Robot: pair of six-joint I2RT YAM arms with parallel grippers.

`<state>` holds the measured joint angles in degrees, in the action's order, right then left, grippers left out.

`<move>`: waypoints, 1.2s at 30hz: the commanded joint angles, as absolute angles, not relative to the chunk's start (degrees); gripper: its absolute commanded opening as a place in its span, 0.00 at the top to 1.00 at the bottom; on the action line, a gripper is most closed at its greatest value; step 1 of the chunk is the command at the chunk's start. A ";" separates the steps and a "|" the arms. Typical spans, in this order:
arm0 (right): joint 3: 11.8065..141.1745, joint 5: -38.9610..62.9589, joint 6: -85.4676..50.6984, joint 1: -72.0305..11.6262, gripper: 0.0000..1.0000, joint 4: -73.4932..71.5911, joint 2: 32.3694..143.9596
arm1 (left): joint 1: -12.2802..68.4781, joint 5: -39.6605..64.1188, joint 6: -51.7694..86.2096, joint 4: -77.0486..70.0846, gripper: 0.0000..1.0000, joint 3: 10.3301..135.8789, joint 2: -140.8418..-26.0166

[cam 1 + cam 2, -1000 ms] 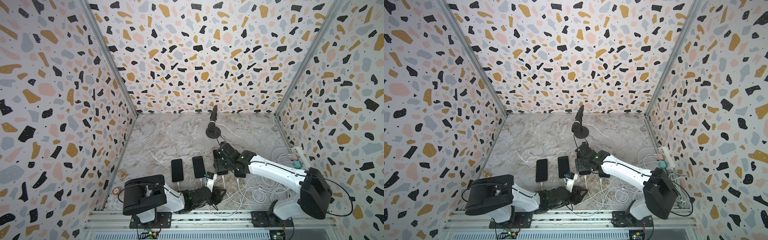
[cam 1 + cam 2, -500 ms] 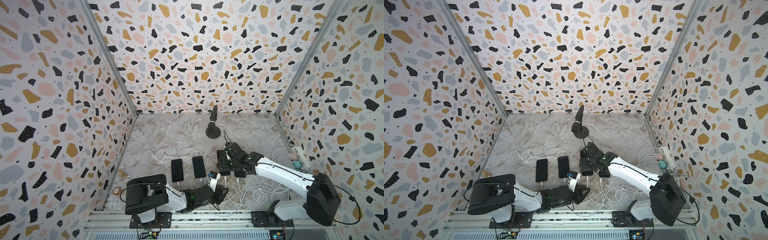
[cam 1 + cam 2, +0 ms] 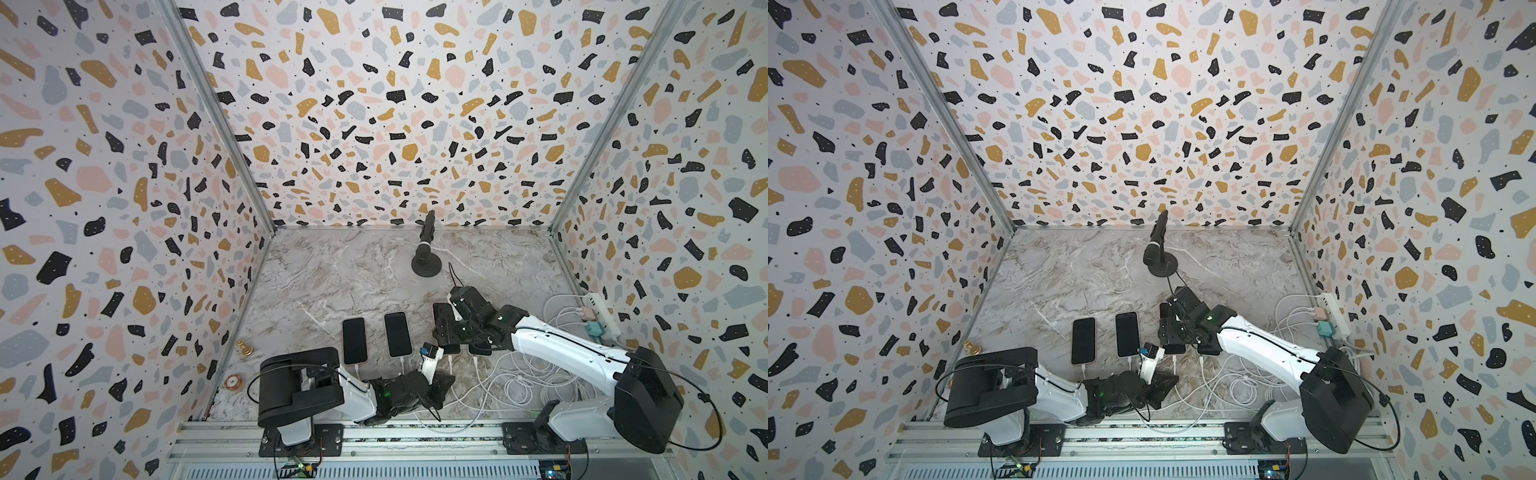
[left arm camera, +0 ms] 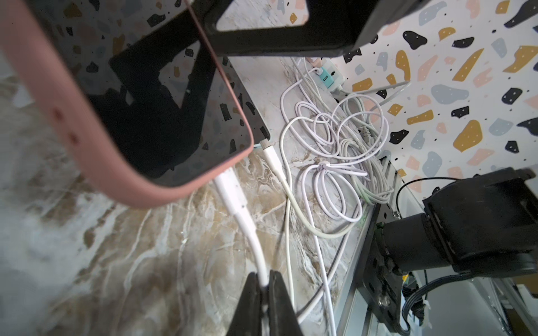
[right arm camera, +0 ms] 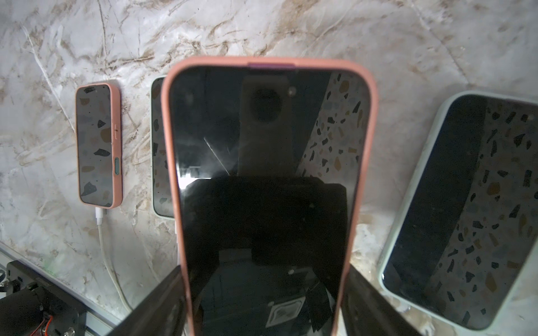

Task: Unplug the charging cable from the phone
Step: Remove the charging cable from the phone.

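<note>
Now left end effector (image 4: 263,286) pinches white cable (image 4: 233,195) plugged into pink-cased phone (image 5: 262,145); right end effector (image 5: 263,291) clamps it

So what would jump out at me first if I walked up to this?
The right gripper clamps a pink-cased phone by its sides, near the front of the marble table. Close by, the left gripper pinches the white charging cable plugged into it. A tangle of white cables sprawls at the front right.

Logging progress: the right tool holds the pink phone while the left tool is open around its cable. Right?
No: the left wrist view shows the left tool shut on the cable. The right tool does hold the pink phone.
</note>
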<state>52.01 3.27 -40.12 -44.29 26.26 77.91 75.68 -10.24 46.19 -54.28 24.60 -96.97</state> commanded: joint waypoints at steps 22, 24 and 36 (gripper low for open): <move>56.42 2.14 -38.40 -43.09 1.00 26.46 78.67 | 75.41 -12.17 46.21 -50.80 1.00 25.88 -95.06; 57.08 2.05 -38.23 -42.94 1.00 26.70 79.19 | 75.48 -12.18 46.38 -51.28 1.00 25.68 -95.54; 61.19 1.59 -38.03 -42.19 1.00 27.68 82.56 | 76.85 -12.78 45.37 -51.35 1.00 26.06 -96.15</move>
